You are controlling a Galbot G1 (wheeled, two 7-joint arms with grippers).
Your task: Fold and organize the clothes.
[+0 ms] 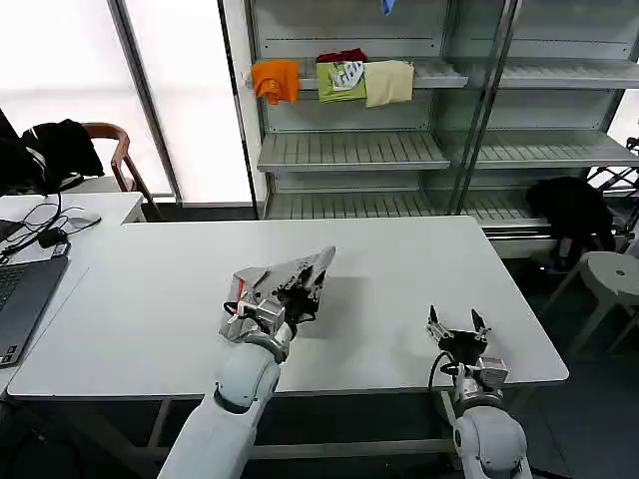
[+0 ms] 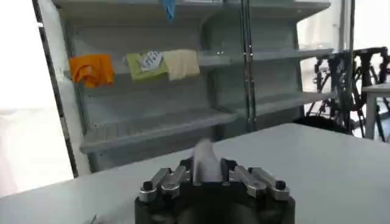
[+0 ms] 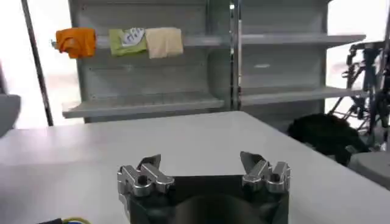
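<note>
Saw the left gripper [image 1: 300,291] near the middle of the white table [image 1: 150,299], pinching a bunched light grey T-shirt [image 1: 290,271] with a bit of orange trim near the wrist. In the left wrist view, found the fingers [image 2: 177,178] pressed together on a fold of the grey cloth [image 2: 206,163], which stood up between them. Noticed the cloth lifted a little above the table surface, with its pointed end toward the far side of the table. Found the right gripper [image 1: 457,334] near the front right edge of the same table, well apart from the T-shirt, spread wide and holding nothing; confirmed in the right wrist view by the two fingers [image 3: 141,178] standing apart over bare table. Beyond the table, on a metal shelf [image 1: 349,150], saw orange, green and cream garments, not part of this job. Judged the step as carrying or laying out the shirt. For doing it well, better to lower the cloth flat on the table before release, and to bring the right gripper to a free edge for pulling it smooth.
</note>
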